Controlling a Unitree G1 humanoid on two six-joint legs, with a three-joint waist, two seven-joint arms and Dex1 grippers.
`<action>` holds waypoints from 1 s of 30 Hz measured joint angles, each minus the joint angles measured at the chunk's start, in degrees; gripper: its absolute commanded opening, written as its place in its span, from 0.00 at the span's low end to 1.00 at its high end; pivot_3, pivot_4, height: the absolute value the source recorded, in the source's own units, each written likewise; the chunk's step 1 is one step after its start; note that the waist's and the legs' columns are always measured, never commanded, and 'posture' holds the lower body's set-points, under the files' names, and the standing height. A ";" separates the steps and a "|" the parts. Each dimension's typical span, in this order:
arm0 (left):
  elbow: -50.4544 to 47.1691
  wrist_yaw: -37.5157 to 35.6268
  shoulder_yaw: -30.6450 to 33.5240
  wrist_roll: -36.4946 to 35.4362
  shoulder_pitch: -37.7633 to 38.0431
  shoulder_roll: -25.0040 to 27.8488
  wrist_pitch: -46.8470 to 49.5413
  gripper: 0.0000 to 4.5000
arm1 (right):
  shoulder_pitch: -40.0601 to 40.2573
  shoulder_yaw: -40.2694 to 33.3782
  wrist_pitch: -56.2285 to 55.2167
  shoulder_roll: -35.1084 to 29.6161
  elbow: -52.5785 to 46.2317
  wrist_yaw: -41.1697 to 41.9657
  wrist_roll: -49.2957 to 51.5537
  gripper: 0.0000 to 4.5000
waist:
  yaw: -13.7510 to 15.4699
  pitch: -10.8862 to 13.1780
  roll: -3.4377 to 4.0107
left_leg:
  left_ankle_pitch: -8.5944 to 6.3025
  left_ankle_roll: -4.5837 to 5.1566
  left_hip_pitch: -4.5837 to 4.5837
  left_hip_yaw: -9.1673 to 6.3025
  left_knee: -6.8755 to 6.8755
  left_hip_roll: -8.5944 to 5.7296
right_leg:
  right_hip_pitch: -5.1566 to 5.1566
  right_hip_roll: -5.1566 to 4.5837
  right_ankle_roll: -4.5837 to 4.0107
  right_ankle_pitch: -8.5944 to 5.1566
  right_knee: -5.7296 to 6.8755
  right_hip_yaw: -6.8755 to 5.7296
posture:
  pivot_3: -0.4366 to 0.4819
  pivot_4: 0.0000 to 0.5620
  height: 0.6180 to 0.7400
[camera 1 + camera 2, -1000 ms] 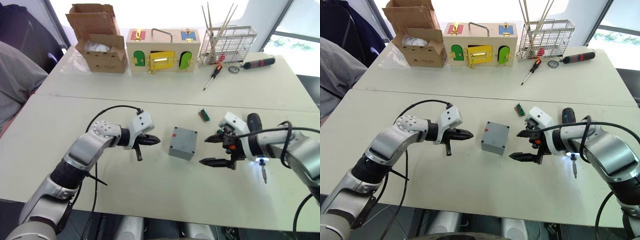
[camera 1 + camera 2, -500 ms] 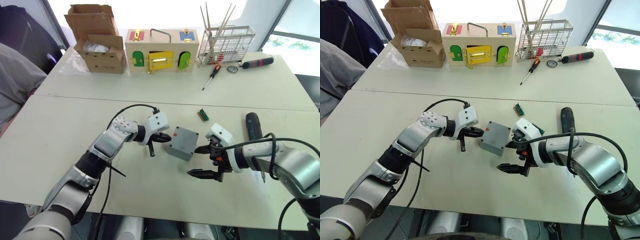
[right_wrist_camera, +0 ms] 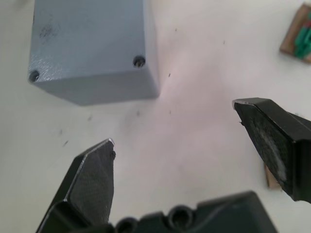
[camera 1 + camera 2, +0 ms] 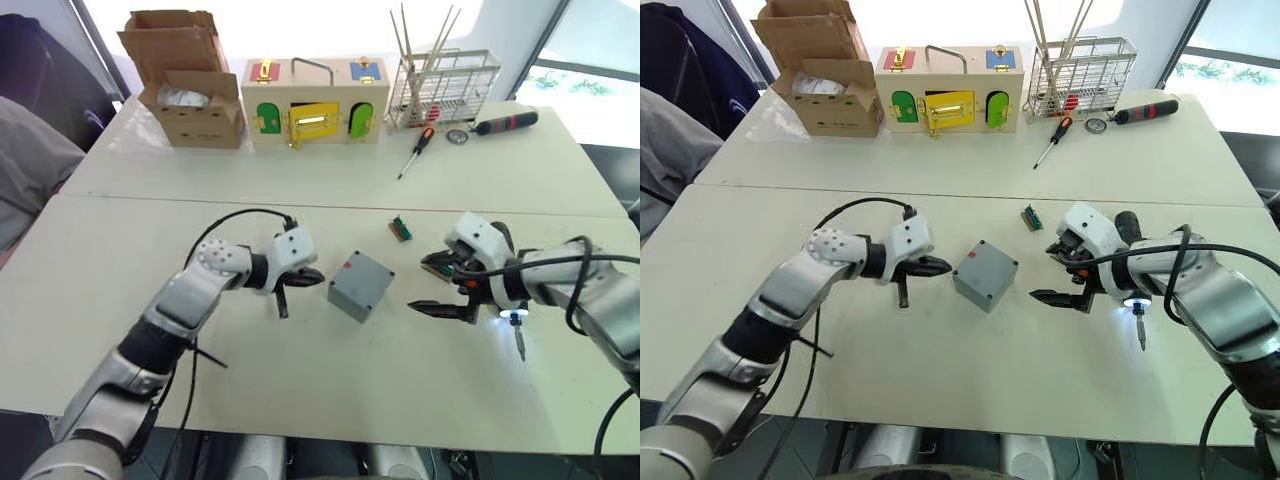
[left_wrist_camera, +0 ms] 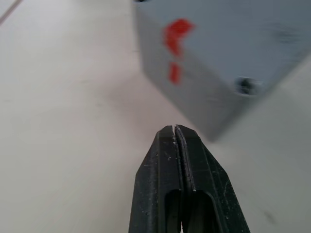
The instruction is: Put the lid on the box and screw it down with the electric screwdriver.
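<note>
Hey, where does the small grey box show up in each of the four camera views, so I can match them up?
Left eye view: the grey box sits mid-table between the left gripper and the right gripper.
Right eye view: centre of the table, same spot.
Left wrist view: upper right, red mark facing the camera.
Right wrist view: upper left.
Shared landmark: the box's corner screw holes.

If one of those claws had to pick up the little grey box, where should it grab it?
Probably across two opposite flat side walls of the box, coming down from above. It sits apart from everything with its flat top up, so parallel walls suit two fingers. The right gripper is open beside it; the left gripper is shut.
</note>
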 measured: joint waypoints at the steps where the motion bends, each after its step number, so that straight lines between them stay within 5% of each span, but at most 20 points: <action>1: -2.96 -1.97 -0.71 -1.13 0.97 1.60 1.35 0.00 | -0.76 1.40 -2.51 0.76 1.40 0.98 -1.56 0.99 | 0.03 -0.01 0.01 | 0.00 0.00 0.00 0.01 0.00 -0.01 | 0.01 -0.03 0.00 0.00 0.01 0.01 | 0.48 0.27 1.00; 6: -7.37 -2.96 -1.59 -3.00 2.27 1.26 4.55 0.00 | -4.31 5.37 -9.20 4.82 6.37 5.50 -5.16 0.99 | 0.46 0.00 0.01 | 0.00 0.00 0.01 -0.01 0.09 -0.04 | 0.09 -0.04 0.00 0.00 -0.01 0.00 | 0.48 0.27 1.00; 14: 4.50 6.29 -3.05 2.78 -0.29 -6.41 0.67 0.00 | -3.23 6.90 -9.76 5.52 6.28 11.45 -5.68 0.99 | 1.31 0.00 -0.01 | -0.01 0.02 0.00 0.00 0.09 -0.06 | 0.07 -0.04 0.00 0.00 0.00 -0.01 | 0.48 0.27 1.00; 30: 7.98 7.45 -1.19 3.48 -1.90 -9.59 -2.09 0.00 | 2.27 3.00 -2.04 5.63 -0.54 9.21 -5.06 0.99 | 1.43 0.00 -0.02 | -0.01 0.02 0.00 -0.01 0.10 -0.07 | 0.07 -0.06 0.00 0.00 0.02 -0.01 | 0.48 0.27 1.00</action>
